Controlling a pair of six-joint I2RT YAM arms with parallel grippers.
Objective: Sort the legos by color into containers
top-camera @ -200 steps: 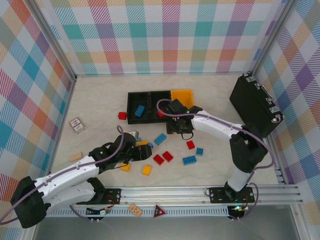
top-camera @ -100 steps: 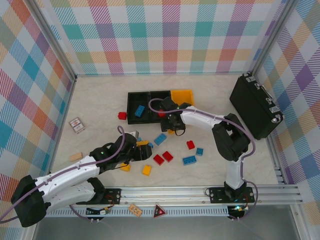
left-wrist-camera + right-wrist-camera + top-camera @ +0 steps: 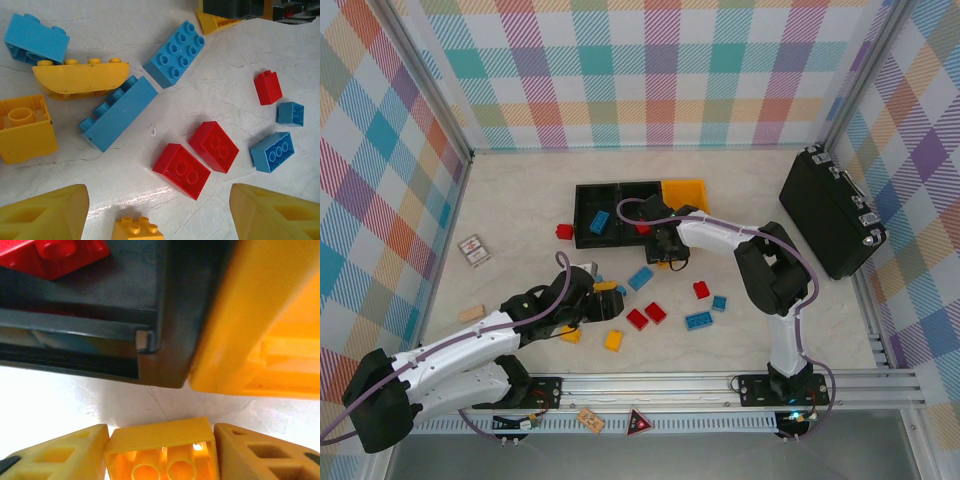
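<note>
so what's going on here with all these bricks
Two robot arms are sorting lego bricks by color into a row of three bins. The right gripper is closing on a yellow brick, just in front of the yellow bin and the middle black bin, which holds a red brick. The left gripper hangs open above the loose bricks on the table.

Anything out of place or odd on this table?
A plain tan wooden block lies far left, apart from the legos: no studs, not a brick. A small printed card lies behind it, also unrelated.
</note>
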